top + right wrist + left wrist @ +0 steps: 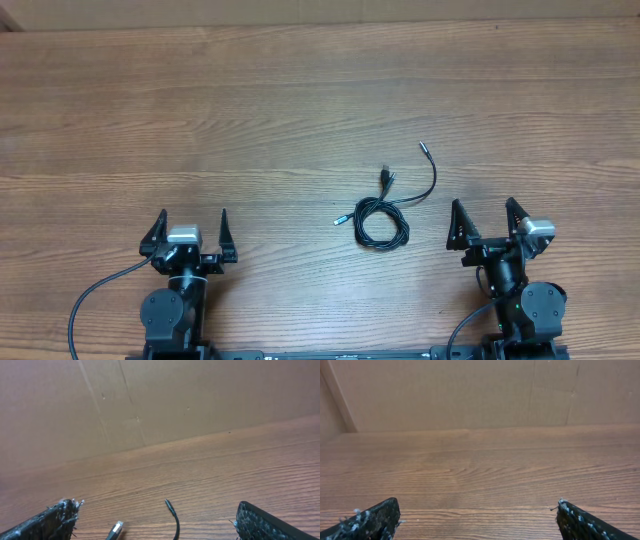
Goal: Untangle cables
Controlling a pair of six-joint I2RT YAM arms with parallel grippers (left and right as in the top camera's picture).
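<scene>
Overhead view: the cables lie bunched in a small coil on the surface near the right gripper, which gapes empty like the left gripper, so the untangling looks all ahead.

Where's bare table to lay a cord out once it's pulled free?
Bare wood runs from the left gripper across to the cables, and along the whole far side of the table. Crowded only between the cables and the right gripper.
</scene>
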